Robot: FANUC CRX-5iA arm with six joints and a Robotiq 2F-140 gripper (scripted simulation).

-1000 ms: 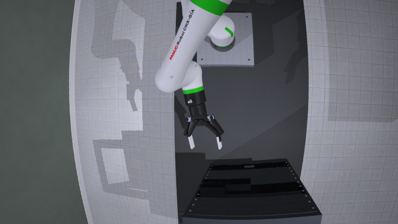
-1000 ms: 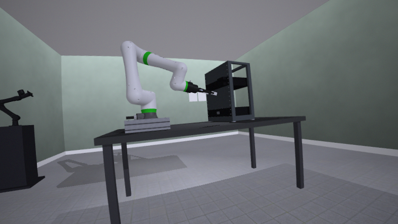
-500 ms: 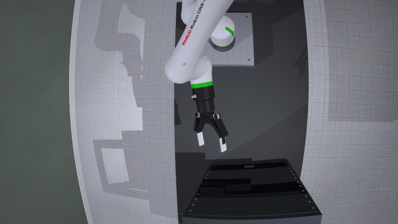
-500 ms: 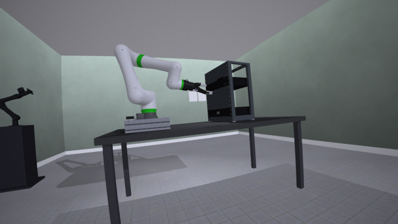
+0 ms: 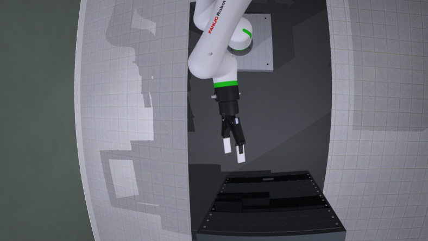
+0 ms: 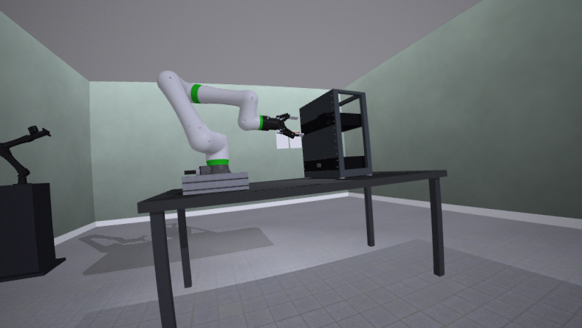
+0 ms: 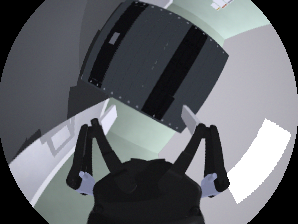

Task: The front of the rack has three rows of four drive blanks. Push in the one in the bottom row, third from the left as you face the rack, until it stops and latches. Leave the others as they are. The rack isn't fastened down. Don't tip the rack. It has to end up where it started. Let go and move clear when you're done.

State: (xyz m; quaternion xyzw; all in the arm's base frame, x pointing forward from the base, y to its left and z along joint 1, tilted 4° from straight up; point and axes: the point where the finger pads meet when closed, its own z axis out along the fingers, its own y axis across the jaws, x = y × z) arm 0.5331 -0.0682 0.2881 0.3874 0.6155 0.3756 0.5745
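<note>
From above the gripper [image 5: 234,152], fingers apart and empty, hangs near the rack [image 5: 311,178]; from the side, the target blank sits in the upper part of its front, unresolvable; the loose rack probably wants a gentle, square push

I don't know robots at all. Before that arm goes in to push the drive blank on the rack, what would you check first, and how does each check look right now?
1. Gripper holds nothing: ok, its fingers stand wide open and nothing is between them.
2. Gripper short of the rack: ok, the top view shows a gap to the rack's front.
3. Rack upright on the table: ok, it stands level in the exterior view.
4. Height matches the bottom row: roughly ok, the gripper hovers near the rack's upper half, where the blanks are.
5. Third blank from the left picked out: cannot tell, the blanks are too dark to separate.
</note>
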